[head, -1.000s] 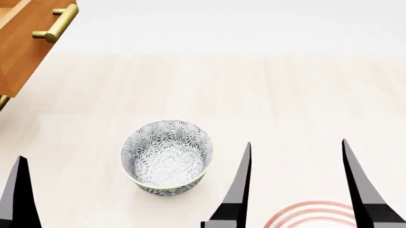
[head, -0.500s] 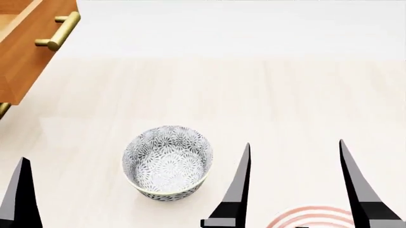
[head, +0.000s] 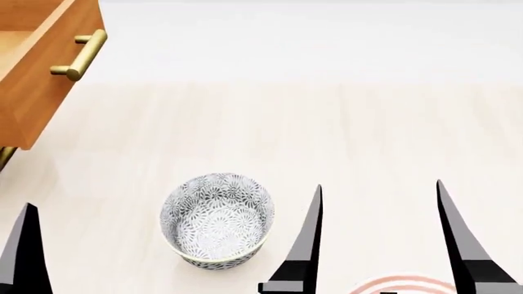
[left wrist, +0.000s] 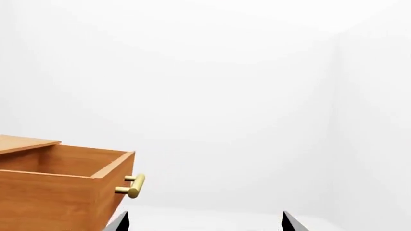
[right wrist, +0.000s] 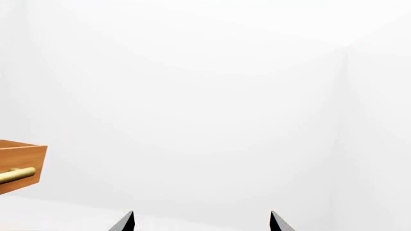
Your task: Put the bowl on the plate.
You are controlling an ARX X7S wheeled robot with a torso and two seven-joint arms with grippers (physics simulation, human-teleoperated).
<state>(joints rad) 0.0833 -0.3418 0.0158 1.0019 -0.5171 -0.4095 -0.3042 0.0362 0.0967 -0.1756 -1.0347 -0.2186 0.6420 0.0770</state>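
Note:
The bowl [head: 217, 220], white with a fine grey-black floral pattern, stands upright on the pale wooden surface at lower left of centre in the head view. Only a sliver of the plate [head: 403, 284], with its red rings, shows at the bottom edge between the right fingers. My right gripper [head: 378, 184] is open and empty, just right of the bowl and apart from it. One left finger [head: 27, 251] shows at the far left edge. In the wrist views the left gripper [left wrist: 205, 214] and the right gripper [right wrist: 201, 214] are both spread wide, holding nothing.
An open wooden drawer [head: 37, 79] with a brass handle [head: 79, 55] juts in at the upper left of the head view. The drawer [left wrist: 61, 190] also appears in the left wrist view, and its corner [right wrist: 22, 163] in the right. A white wall rises behind.
In the head view the bowl has slid lower, the drawer shows more, and less of the plate remains. Both grippers hold the same place in the view.

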